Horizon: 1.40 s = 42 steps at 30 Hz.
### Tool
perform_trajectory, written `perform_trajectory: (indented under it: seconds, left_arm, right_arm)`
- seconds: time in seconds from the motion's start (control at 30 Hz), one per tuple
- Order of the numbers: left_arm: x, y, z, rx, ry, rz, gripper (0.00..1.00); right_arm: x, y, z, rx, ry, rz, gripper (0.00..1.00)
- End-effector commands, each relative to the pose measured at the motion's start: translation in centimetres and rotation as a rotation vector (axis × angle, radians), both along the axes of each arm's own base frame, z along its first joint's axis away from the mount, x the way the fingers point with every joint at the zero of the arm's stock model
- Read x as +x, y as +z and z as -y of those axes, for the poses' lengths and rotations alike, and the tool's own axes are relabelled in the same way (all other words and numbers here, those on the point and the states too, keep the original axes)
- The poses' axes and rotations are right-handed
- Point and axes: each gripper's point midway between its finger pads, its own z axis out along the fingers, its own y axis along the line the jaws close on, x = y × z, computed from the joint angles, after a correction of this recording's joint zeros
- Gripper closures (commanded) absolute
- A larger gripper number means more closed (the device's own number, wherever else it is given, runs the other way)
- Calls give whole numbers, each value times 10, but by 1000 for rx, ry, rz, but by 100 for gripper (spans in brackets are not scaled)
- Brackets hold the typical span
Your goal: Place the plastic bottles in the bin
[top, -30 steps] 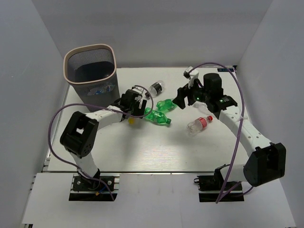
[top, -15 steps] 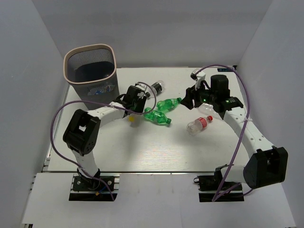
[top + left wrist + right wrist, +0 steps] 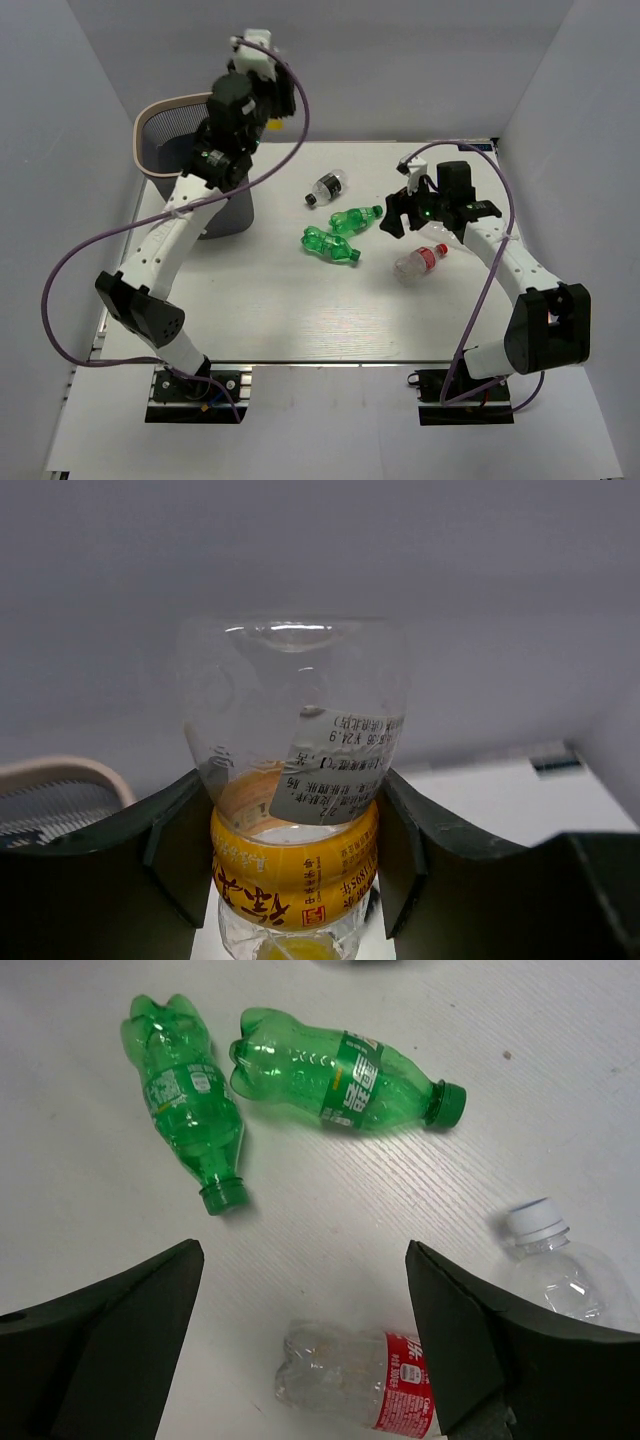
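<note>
1. Clear plastic with a yellow label band: the yellow-banded bottle [image 3: 295,740] sits between the two dark fingers [image 3: 180,850] of the left end effector [image 3: 295,830]. The fingers are clamped on its waist, and its base points away from the wrist.
2. The left arm reaches high over the far left corner of the desk [image 3: 300,310], where the bin [image 3: 178,101] stands. In the left wrist view the bin's pale rim shows low and to the left of the held bottle.
3. The right end effector [image 3: 300,1295] hangs over the right half of the desk with its jaws spread wide, and it holds nothing.
4. Its wrist view shows four bottles lying on the desk.
   - Two lie side by side beyond the fingertips: the left green bottle [image 3: 185,1110] and the labelled green bottle [image 3: 340,1080].
   - The red-labelled clear bottle [image 3: 360,1380] lies between the fingers, nearest the palm.
   - The white-capped clear bottle [image 3: 560,1270] lies just beside the finger on the right of that view.
5. The black-capped clear bottle [image 3: 328,187] lies alone nearer the far edge, between the bin and the right end effector and well apart from both.
</note>
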Motion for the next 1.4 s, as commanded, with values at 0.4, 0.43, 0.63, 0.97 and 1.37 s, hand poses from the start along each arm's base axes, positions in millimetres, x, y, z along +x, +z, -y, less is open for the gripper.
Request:
perform_trajectory:
  seconds: [0.4, 0.43, 0.63, 0.97, 1.37]
  left_arm:
    - [17, -33, -185, 88, 657, -162, 44]
    - [18, -33, -196, 86, 680, -163, 34]
    - [20, -33, -191, 64, 590, -175, 0]
    - [-41, -37, -38, -3, -298, -183, 0]
    - [-124, -155, 3, 2, -482, -456, 0]
  right_arm:
    - [-4, -17, 18, -116, 66, 7, 10]
    - [-12, -16, 12, -125, 138, 15, 10]
    - [-67, -26, 11, -180, 627, 96, 10]
    - [-95, -64, 46, -371, 1091, 144, 11]
    - [-46, -118, 71, -647, 1075, 283, 10]
